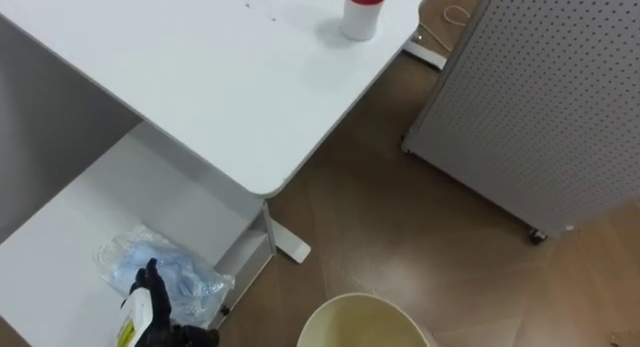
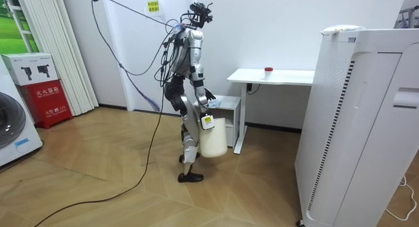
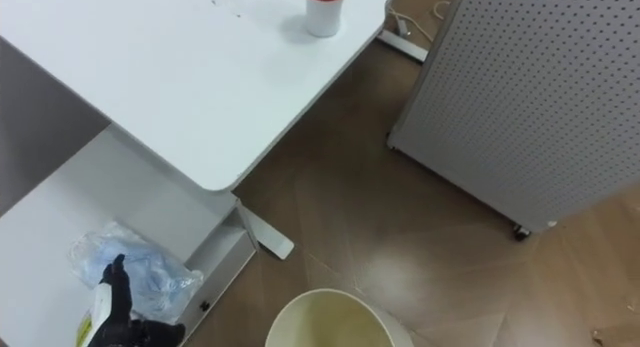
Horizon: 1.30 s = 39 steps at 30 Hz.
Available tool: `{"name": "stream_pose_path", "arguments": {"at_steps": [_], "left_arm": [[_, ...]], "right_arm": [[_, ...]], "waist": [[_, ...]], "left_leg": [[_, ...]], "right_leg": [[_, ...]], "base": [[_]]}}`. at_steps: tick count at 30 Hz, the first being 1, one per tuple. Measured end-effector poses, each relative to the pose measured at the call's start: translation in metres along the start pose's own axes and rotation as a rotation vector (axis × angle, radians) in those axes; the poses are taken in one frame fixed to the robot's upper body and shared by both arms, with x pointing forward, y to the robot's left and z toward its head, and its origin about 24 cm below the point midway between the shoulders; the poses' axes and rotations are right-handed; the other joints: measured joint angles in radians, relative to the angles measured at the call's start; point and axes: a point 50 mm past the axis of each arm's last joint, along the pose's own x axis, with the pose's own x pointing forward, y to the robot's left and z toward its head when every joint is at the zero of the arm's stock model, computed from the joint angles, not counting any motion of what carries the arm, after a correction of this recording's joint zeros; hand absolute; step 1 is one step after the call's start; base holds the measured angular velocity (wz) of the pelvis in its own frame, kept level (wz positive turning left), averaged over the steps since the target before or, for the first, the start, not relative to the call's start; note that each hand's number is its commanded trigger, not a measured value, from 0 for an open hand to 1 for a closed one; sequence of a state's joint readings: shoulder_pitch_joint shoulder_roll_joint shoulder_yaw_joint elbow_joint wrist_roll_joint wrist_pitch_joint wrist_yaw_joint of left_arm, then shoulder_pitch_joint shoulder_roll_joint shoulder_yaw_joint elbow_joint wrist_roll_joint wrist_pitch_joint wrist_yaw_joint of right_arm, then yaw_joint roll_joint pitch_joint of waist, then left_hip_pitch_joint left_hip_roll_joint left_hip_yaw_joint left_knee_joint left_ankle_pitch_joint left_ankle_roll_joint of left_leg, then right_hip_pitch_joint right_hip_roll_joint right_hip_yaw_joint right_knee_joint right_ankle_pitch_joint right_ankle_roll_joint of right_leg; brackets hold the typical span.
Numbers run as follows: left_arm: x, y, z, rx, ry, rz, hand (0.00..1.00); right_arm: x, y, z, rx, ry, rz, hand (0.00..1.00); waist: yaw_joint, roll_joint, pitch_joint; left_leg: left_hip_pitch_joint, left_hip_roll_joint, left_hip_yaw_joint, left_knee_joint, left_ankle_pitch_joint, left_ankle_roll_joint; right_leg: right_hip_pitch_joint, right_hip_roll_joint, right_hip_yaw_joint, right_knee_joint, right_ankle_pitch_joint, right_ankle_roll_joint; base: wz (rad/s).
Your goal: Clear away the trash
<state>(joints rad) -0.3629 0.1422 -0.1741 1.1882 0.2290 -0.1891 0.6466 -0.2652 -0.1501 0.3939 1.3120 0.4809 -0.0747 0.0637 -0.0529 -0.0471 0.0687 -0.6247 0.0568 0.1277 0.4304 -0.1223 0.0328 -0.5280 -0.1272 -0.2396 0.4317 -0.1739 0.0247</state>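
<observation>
Left hand at lower left, fingers straight, thumb spread, pinching nothing I can see. Garbage, crumpled blue plastic bag, lies under fingertips on low shelf beneath table. Cream bin nearby.

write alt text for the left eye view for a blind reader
The robot's black left hand is at a crumpled bluish plastic bag lying on a low white shelf below a white table. A cream bin shows at the bottom edge; a red-capped bottle stands on the table and a grey perforated panel is at right.
</observation>
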Motion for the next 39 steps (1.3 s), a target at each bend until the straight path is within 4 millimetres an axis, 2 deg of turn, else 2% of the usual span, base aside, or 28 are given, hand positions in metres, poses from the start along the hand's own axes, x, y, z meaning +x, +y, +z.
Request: {"name": "stream_pose_path", "arguments": {"at_steps": [5, 7, 10, 13, 18, 22, 23, 24, 29, 31, 34, 39], "left_arm": [[0.005, 0.001, 0.010, 0.014, -0.033, -0.001, 0.00], [0.007, 0.002, 0.014, 0.012, -0.039, 0.005, 0.00], [0.007, 0.003, 0.013, 0.016, -0.039, 0.021, 0.00], [0.010, 0.007, 0.013, 0.021, -0.042, 0.040, 0.00], [0.016, 0.015, 0.018, 0.065, -0.073, 0.087, 0.00], [0.017, 0.016, 0.022, 0.105, -0.097, 0.101, 0.00], [0.018, 0.016, 0.024, 0.104, -0.100, 0.103, 0.55], [0.019, 0.017, 0.026, 0.105, -0.108, 0.108, 1.00], [0.028, 0.029, 0.037, 0.139, -0.147, 0.159, 1.00], [0.032, 0.039, 0.041, 0.140, -0.161, 0.229, 1.00], [0.038, 0.052, 0.042, 0.155, -0.169, 0.274, 1.00], [0.038, 0.053, 0.043, 0.166, -0.180, 0.286, 1.00]], "right_arm": [[0.001, 0.001, 0.006, 0.023, -0.026, -0.021, 1.00], [0.001, 0.002, 0.009, 0.022, -0.043, -0.031, 1.00], [0.001, 0.002, 0.011, 0.030, -0.059, -0.044, 1.00], [0.001, 0.003, 0.015, 0.058, -0.090, -0.047, 1.00], [0.000, 0.000, 0.022, 0.086, -0.124, -0.065, 1.00], [-0.001, -0.004, 0.023, 0.121, -0.134, -0.070, 1.00], [-0.001, -0.005, 0.023, 0.122, -0.137, -0.072, 1.00], [-0.002, -0.008, 0.025, 0.133, -0.145, -0.076, 1.00], [-0.002, -0.010, 0.032, 0.191, -0.172, -0.072, 1.00], [-0.003, -0.014, 0.033, 0.217, -0.176, -0.081, 1.00], [-0.003, -0.015, 0.033, 0.239, -0.175, -0.083, 1.00], [-0.003, -0.014, 0.031, 0.240, -0.169, -0.082, 1.00]], "waist": [[-0.005, 0.001, 0.0014], [-0.010, 0.012, 0.0086], [-0.022, 0.019, 0.0128], [-0.027, 0.021, 0.0134], [-0.044, 0.022, 0.0135], [-0.054, 0.024, 0.0124], [-0.055, 0.025, 0.0120], [-0.056, 0.025, 0.0119], [-0.069, 0.026, 0.0118], [-0.071, 0.028, 0.0120], [-0.075, 0.031, 0.0115], [-0.079, 0.031, 0.0113]], "left_leg": [[-0.051, -0.002, -0.010, 0.033, -0.005, 0.003], [-0.086, 0.001, -0.023, 0.087, -0.026, 0.001], [-0.120, 0.007, -0.031, 0.140, -0.046, 0.002], [-0.172, 0.021, -0.033, 0.205, -0.067, 0.001], [-0.230, 0.020, -0.035, 0.266, -0.077, 0.006], [-0.266, 0.020, -0.041, 0.300, -0.081, 0.005], [-0.274, 0.019, -0.042, 0.305, -0.081, 0.005], [-0.290, 0.018, -0.041, 0.317, -0.081, 0.005], [-0.361, 0.024, -0.049, 0.397, -0.099, 0.002], [-0.386, 0.028, -0.049, 0.430, -0.107, 0.002], [-0.393, 0.033, -0.049, 0.444, -0.109, 0.001], [-0.392, 0.033, -0.049, 0.441, -0.109, -0.004]], "right_leg": [[-0.050, -0.009, -0.007, 0.052, -0.019, 0.001], [-0.071, -0.008, -0.009, 0.088, -0.038, -0.002], [-0.100, -0.010, -0.009, 0.134, -0.059, -0.005], [-0.143, -0.007, -0.014, 0.181, -0.075, -0.013], [-0.206, -0.029, -0.013, 0.267, -0.108, -0.017], [-0.245, -0.030, -0.004, 0.316, -0.124, -0.018], [-0.252, -0.030, -0.004, 0.321, -0.125, -0.018], [-0.269, -0.030, -0.001, 0.337, -0.128, -0.020], [-0.338, -0.031, 0.006, 0.423, -0.155, -0.031], [-0.366, -0.032, 0.015, 0.460, -0.164, -0.035], [-0.376, -0.031, 0.015, 0.476, -0.167, -0.038], [-0.373, -0.033, 0.011, 0.472, -0.162, -0.038]], "base": [[0.10], [0.05], [0.02], [-0.08], [0.06], [0.04], [0.00], [0.00], [0.00], [-0.05], [-0.05], [0.00]]}}
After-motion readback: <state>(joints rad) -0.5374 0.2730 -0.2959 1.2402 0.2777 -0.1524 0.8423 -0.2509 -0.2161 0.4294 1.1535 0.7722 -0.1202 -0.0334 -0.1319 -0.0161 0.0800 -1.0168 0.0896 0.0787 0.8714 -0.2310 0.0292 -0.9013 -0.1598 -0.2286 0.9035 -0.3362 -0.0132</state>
